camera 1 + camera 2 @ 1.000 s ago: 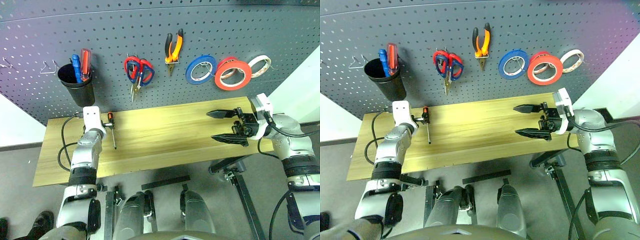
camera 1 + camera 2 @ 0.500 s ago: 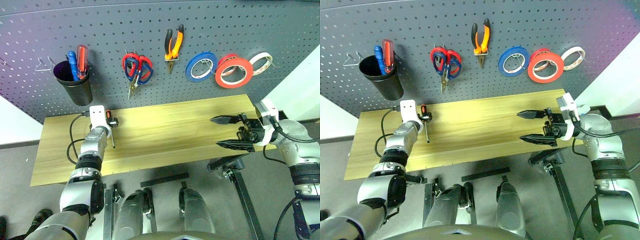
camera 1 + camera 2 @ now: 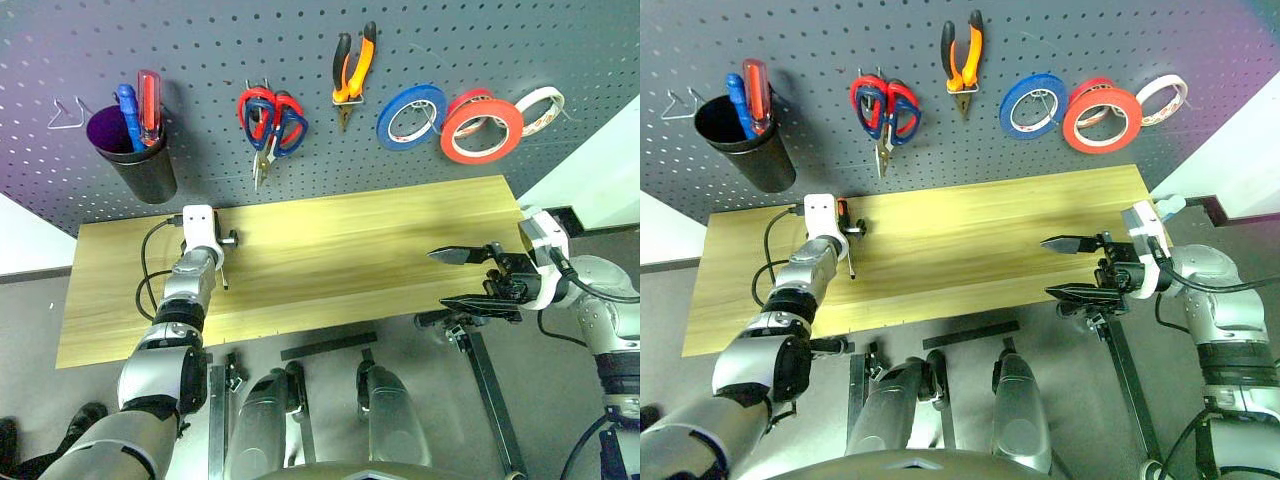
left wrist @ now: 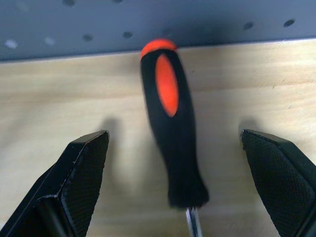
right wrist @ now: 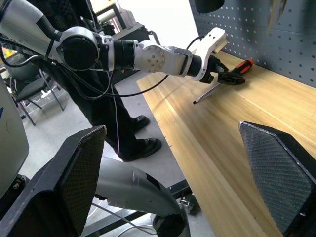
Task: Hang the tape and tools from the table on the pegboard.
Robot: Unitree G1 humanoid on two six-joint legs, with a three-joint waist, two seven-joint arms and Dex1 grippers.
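- The left gripper (image 4: 173, 197) is seen with fingers apart, either side of the screwdriver (image 4: 170, 128) lying on the table (image 3: 330, 250).
- The right gripper (image 3: 465, 278) is held with fingers spread, empty.

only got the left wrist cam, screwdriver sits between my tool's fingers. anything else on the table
observer: no, just the screwdriver lies on the table, by its back edge.
operator: the other stuff hung up
observer: yes, the pliers, scissors and orange-red tape hang on the pegboard.
operator: any free hook
observer: an empty wire hook sits at the pegboard's left end, beside the black cup.
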